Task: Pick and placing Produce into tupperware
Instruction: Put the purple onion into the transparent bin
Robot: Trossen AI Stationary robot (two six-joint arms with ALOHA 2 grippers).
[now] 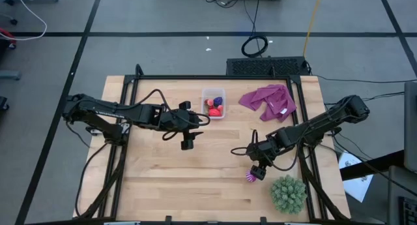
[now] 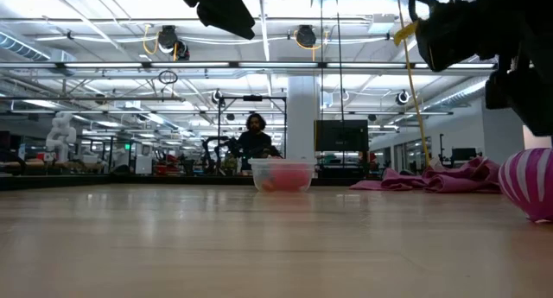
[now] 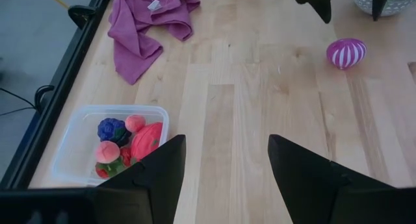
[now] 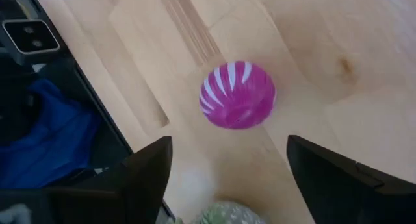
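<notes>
The clear tupperware (image 1: 213, 102) sits near the table's far edge and holds blue-purple, red and pink produce (image 3: 127, 143). The striped magenta ball (image 4: 236, 95) rests on the wood near the table's right front, also in the high view (image 1: 250, 176). My right gripper (image 4: 227, 178) hovers open just above the ball, without touching it. My left gripper (image 3: 224, 162) is open over the table's middle, just in front of the tupperware (image 3: 110, 143), and holds nothing.
A purple cloth (image 1: 268, 100) lies crumpled at the far right, beside the tupperware. A large green potted plant (image 1: 288, 193) stands at the near right corner, close to the striped ball. Bare wood spreads across the table's middle and left. A person (image 2: 254, 141) sits in the room beyond.
</notes>
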